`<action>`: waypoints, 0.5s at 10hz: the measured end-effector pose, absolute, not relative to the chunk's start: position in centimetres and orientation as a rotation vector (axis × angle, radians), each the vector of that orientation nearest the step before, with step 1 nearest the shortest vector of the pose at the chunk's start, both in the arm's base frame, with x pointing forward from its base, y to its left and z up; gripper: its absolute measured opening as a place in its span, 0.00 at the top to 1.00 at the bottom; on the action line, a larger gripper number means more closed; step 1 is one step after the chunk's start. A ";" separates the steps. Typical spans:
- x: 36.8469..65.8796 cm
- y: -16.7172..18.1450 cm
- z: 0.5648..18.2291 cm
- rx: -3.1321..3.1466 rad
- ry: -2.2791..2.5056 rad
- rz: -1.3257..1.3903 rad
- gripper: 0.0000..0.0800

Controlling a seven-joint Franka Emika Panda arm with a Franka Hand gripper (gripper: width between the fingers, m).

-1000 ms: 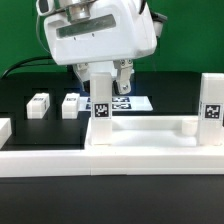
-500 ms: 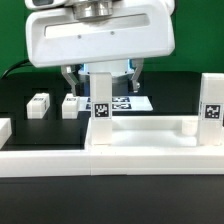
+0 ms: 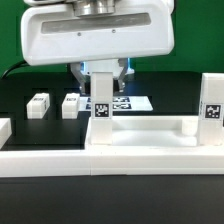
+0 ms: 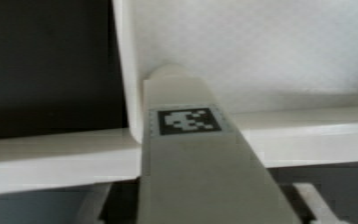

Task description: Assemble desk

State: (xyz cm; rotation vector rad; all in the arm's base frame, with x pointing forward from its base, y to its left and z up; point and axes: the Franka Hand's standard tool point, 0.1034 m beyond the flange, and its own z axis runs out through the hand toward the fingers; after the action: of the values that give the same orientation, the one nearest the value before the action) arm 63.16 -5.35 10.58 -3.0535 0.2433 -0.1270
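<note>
Above a corner of the desk top [image 3: 150, 137], the gripper [image 3: 101, 80] straddles 1 upright leg [image 3: 101, 110], presumably to twist it home; whether its jaws clamp it cannot be told. 2 loose legs [image 3: 40, 104] lie beyond the desk top.

Arm [image 3: 98, 8]: single, entering at top centre of frame. Hand housing [image 3: 98, 38]: white, broad, level, filling upper middle. Pincer [image 3: 100, 84]: pointing straight down; two dark fingers [image 3: 121, 75] parted, grip not discernible.
</note>
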 end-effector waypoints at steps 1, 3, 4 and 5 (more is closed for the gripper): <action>63.2 -5.4 10.6 -3.037 0.380 -0.122 0.63; 63.2 -5.6 10.5 -2.963 0.724 -0.113 0.63; 63.2 -5.5 10.5 -2.896 0.963 -0.102 0.63; 63.0 -5.4 10.4 -2.802 1.205 -0.080 0.63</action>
State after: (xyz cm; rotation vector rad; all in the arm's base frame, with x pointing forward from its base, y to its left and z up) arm 63.01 -5.41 10.42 -2.8016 1.2046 -0.0797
